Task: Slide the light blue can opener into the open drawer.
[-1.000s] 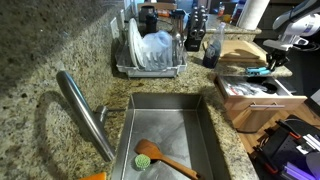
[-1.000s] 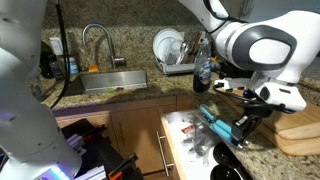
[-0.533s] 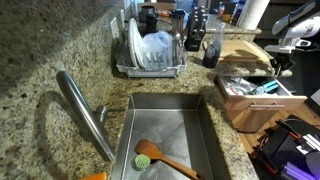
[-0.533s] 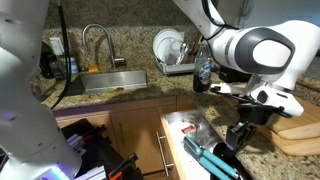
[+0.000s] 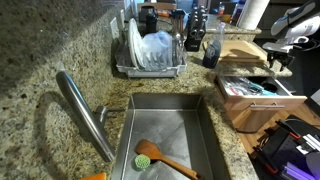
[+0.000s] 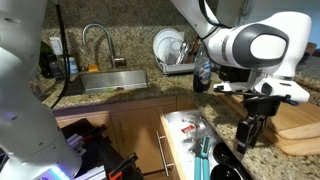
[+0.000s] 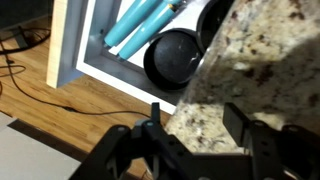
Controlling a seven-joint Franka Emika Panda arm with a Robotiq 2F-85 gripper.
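Granite counter (image 7: pixel 268 72) hides half the drawer (image 7: pixel 84 46) (can opener (image 7: pixel 140 24) cut off).

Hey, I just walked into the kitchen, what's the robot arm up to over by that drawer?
A robot arm is working at the open drawer near the sink. The light blue can opener already lies inside the drawer's white tray, next to a dark round utensil. The claw hangs open and empty over the edge of the granite counter, above the drawer. The slide into the drawer looks done.
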